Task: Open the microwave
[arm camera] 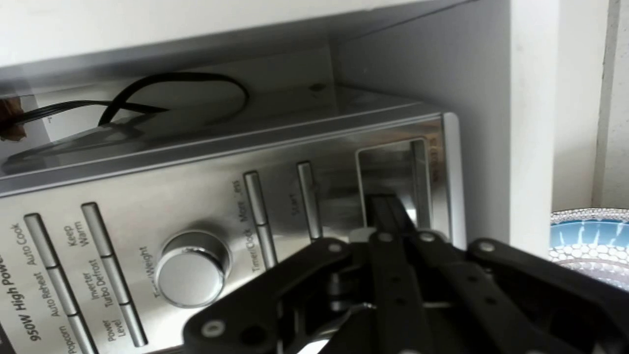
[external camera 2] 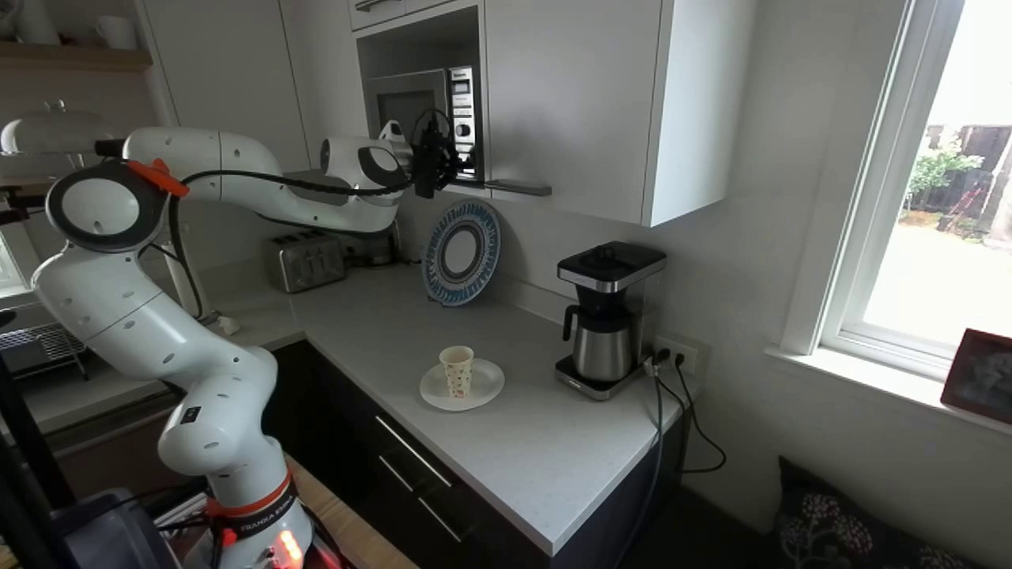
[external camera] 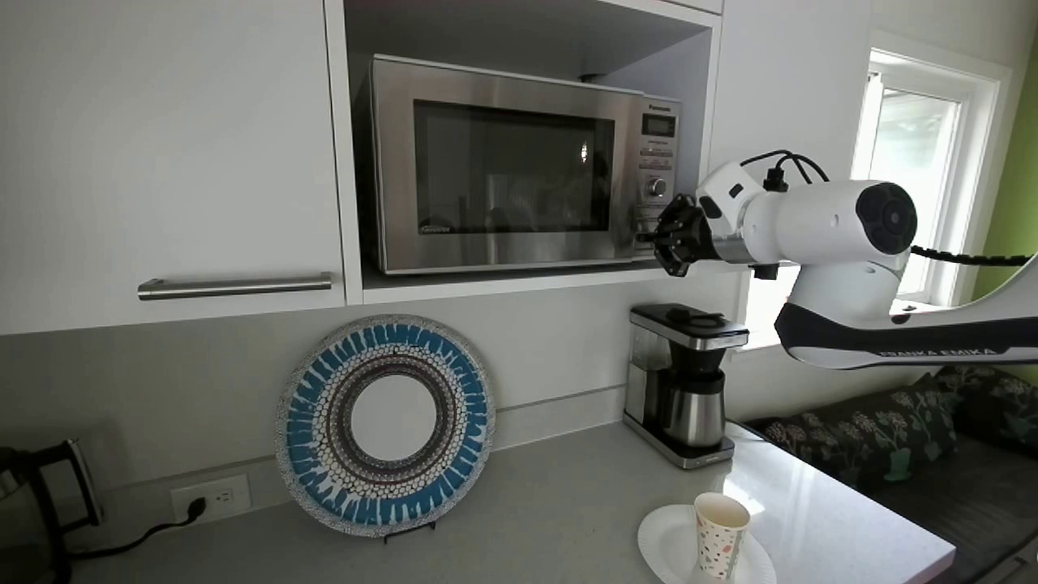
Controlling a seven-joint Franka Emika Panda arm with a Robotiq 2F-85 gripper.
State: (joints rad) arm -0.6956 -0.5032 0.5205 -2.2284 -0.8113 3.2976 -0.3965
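The microwave (external camera: 511, 253) sits in an open recess (external camera: 486, 32) of the white wall cupboard (external camera 2: 569, 95), well above the back edge of the counter (external camera: 551, 511), and its dark glass door (external camera: 511, 170) looks closed. In the wrist view the hand (arm camera: 388, 206) is narrow, its two fingers (arm camera: 377, 209) lying together, the tips in front of the wide shiny button (arm camera: 388, 167) at the low end of the control panel (arm camera: 186, 196); whether they touch it I cannot tell. In both exterior views the hand blocks the sight of part of that panel, with the white arm (external camera: 827, 219) stretched out behind it. The side wall (external camera: 693, 85) of the recess stands close alongside the panel, and inside the recess a black cord (arm camera: 182, 76) loops beside the microwave. Lower down, under the microwave, a round blue platter (external camera: 385, 487) stands on edge on a small stand (external camera: 411, 531) at the counter's back edge. The coffee maker (external camera 2: 609, 324) is at that back edge too, near the corner at the counter's end; just beside it is a wall socket (external camera 2: 696, 354), from which black cables (external camera 2: 659, 419) hang past that end. A paper cup (external camera 2: 457, 371) stands upright on a white paper plate (external camera 2: 486, 379), nearer the front edge than the coffee maker. A toaster (external camera 2: 306, 262) stands farther along the counter, well apart from that end. Beyond the end lie cushions (external camera: 884, 430) on a dark seat (external camera: 941, 495), and a picture frame (external camera 2: 980, 375) stands on the window sill (external camera 2: 854, 378).
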